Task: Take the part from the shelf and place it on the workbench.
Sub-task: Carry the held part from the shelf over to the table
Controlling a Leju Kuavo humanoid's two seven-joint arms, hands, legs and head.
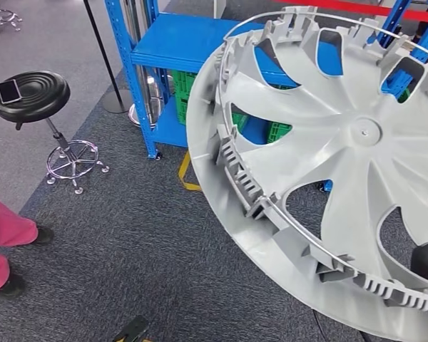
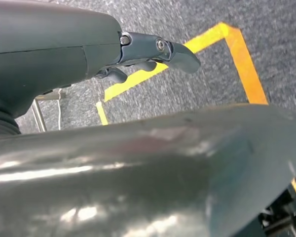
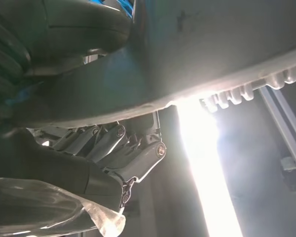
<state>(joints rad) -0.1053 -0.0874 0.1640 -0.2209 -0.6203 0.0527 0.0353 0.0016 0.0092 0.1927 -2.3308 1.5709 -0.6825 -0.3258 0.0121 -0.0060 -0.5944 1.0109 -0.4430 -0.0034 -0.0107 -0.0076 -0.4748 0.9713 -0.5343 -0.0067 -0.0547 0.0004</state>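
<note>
Grey wheel cover [image 1: 330,164] held up in front of the blue shelf [image 1: 163,50], tilted, its ribbed inner side toward the head camera.

In the right wrist view the right hand [image 3: 113,153] has its fingers [image 3: 139,163] curled under the cover's rim, gripping it. In the left wrist view the left hand [image 2: 101,49] lies just beside the cover's edge, fingers [image 2: 158,49] stretched straight over it; whether they press on it I cannot tell. Below is grey carpet with yellow floor tape [image 2: 236,54]. To the left stand a black stool [image 1: 31,96] and a person's pink trouser legs [image 1: 2,235].
</note>
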